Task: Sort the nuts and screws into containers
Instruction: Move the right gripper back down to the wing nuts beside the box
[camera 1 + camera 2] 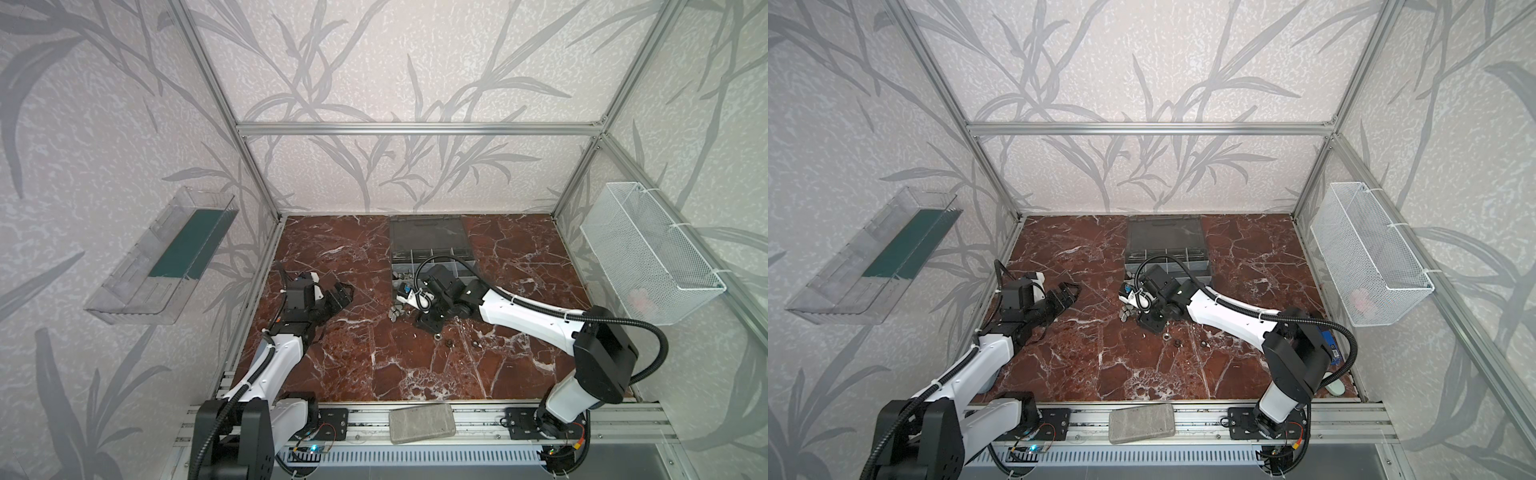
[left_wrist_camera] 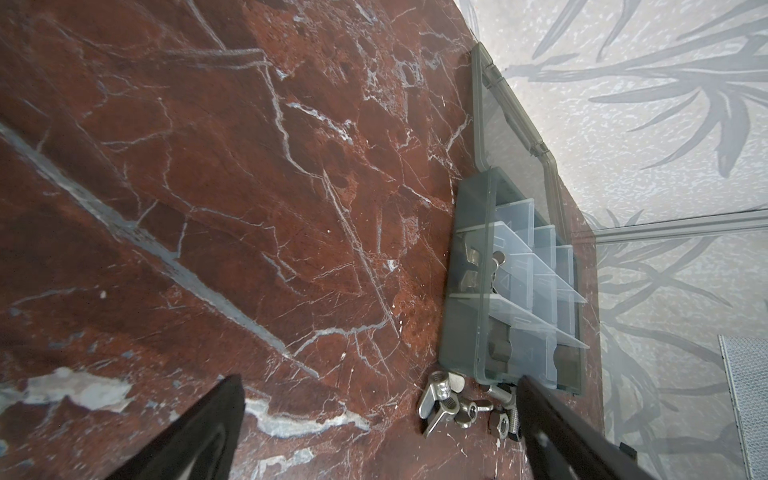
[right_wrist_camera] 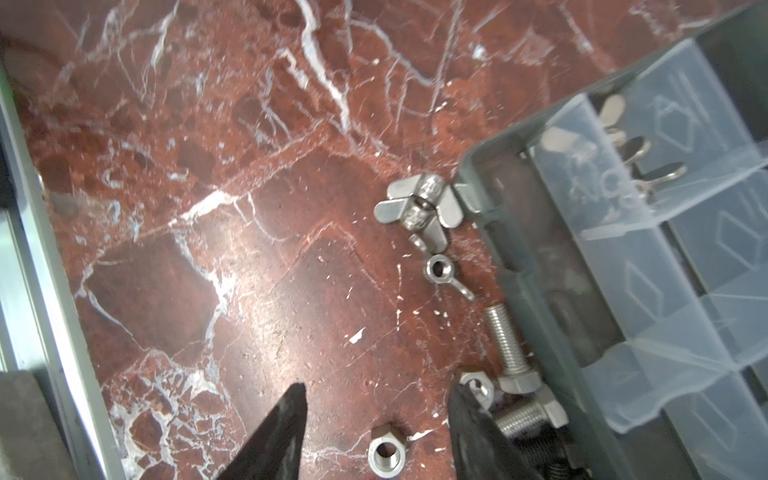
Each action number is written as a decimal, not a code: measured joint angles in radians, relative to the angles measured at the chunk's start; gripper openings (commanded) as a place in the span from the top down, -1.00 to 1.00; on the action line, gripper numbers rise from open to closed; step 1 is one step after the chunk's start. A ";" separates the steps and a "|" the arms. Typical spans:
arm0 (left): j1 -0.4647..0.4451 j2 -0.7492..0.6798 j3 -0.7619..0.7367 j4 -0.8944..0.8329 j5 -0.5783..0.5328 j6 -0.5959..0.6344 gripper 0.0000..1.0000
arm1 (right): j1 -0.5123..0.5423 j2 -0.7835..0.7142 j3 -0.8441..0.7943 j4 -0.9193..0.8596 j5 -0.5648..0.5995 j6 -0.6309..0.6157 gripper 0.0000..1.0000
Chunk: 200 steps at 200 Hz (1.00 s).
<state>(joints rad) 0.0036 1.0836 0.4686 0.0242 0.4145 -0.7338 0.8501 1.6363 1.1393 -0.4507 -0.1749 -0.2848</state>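
Lying loose on the marble table (image 1: 332, 365), just beside the organizer case's (image 1: 428, 237) near corner, in the right wrist view: two silver screws (image 3: 505, 332), roughly three winged nuts (image 3: 419, 203), two hex nuts (image 3: 386, 451). Sitting inside one of the clear containers (image 3: 685, 232): several more winged nuts. Showing embossed diamond outlines on the dividers. Hovering with fingers spread, one hex nut between them, gripping nothing: right gripper (image 3: 380, 388). Resting wide apart, off to the side: left gripper (image 2: 380, 378). Hanging on the side walls: wire basket (image 1: 648, 257), acrylic tray (image 1: 166, 257).
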 measured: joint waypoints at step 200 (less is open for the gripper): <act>-0.001 0.064 0.000 0.082 0.051 -0.021 -0.99 | 0.002 0.255 0.110 0.101 0.002 -0.225 -0.10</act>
<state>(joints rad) 0.0029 1.1481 0.4686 0.1059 0.4660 -0.7544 0.8520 1.8915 1.2495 -0.3500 -0.1730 -0.5102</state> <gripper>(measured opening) 0.994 0.555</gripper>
